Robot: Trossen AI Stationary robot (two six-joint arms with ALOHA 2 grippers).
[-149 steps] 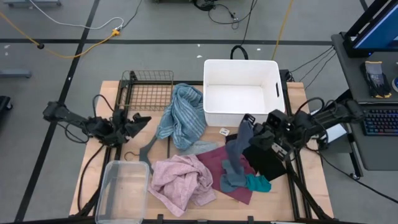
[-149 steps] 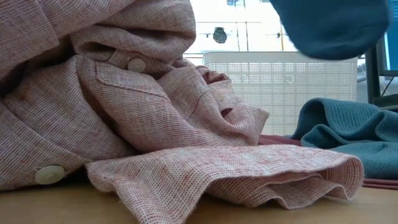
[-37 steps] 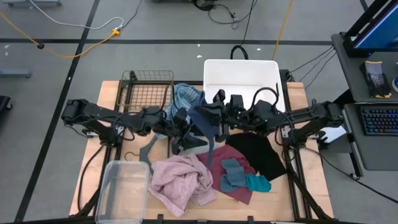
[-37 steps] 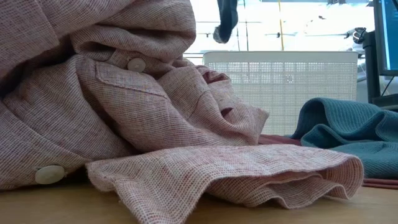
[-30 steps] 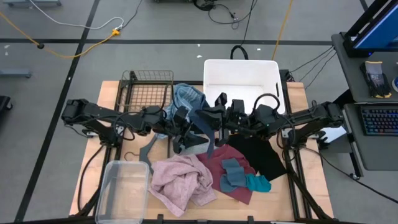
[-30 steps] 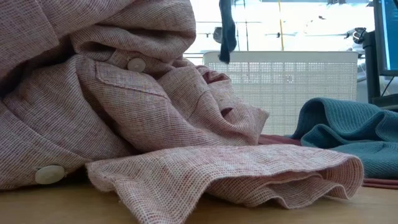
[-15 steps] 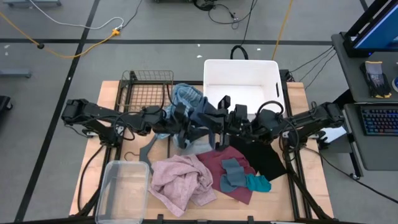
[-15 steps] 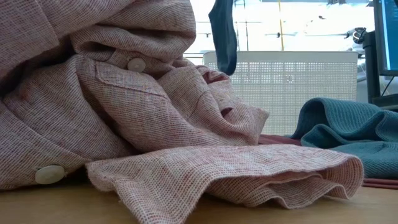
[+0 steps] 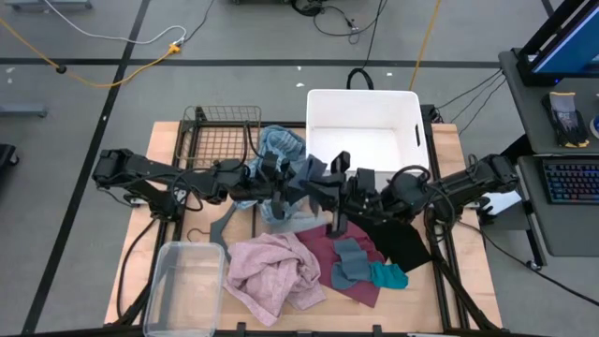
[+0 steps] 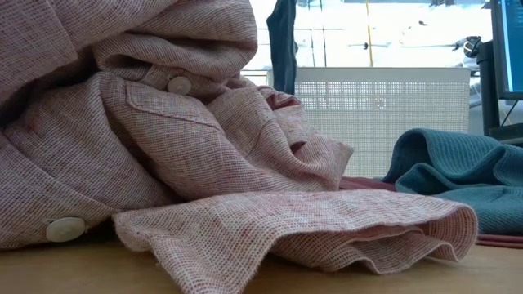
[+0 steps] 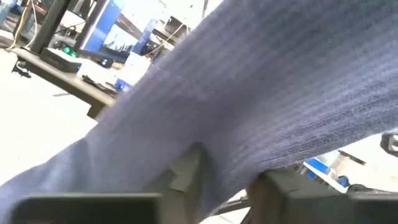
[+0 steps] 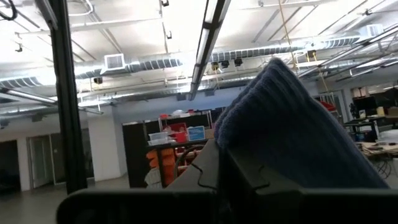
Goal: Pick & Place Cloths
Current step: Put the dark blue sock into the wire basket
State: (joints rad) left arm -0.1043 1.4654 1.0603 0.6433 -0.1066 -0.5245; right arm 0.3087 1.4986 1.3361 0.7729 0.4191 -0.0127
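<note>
A navy cloth (image 9: 312, 176) hangs above the table's middle, between my two grippers; it shows as a dark hanging strip (image 10: 282, 41) in the low view. My left gripper (image 9: 285, 183) comes from the table's left and is closing on it. My right gripper (image 9: 329, 187) comes from the right and is shut on it. On the table lie a blue-striped towel (image 9: 279, 150), a pink cloth (image 9: 271, 267), a maroon cloth (image 9: 328, 248), black shorts (image 9: 398, 234) and a small teal piece (image 9: 388, 276). My left gripper is closing on the navy cloth between its two fingers (image 11: 186, 171), coming roughly level from the table's left. The ribbed fabric (image 11: 280, 93) drapes over and across the fingers; which edge or how many layers, I cannot tell. My right gripper pinches a bunched fold of the navy cloth (image 12: 249, 146) between its shut fingers (image 12: 208, 165), coming from the table's right and slanting upward. The cloth stands up over the fingers and is lifted off the table, with a strip (image 9: 337, 220) hanging below.
A white bin (image 9: 323, 94) stands at the far right, a wire basket (image 9: 220, 140) at the far left, a clear plastic box (image 9: 182, 285) at the near left. A grey hanger (image 9: 220, 225) lies beside the pink cloth. A grey-blue piece (image 9: 348, 262) lies on the maroon cloth.
My right gripper has swung a little toward the table's middle with the navy cloth. My left gripper has turned at the wrist and is closing on the cloth. The hanging part has grown narrower and dropped lower in the low view.
</note>
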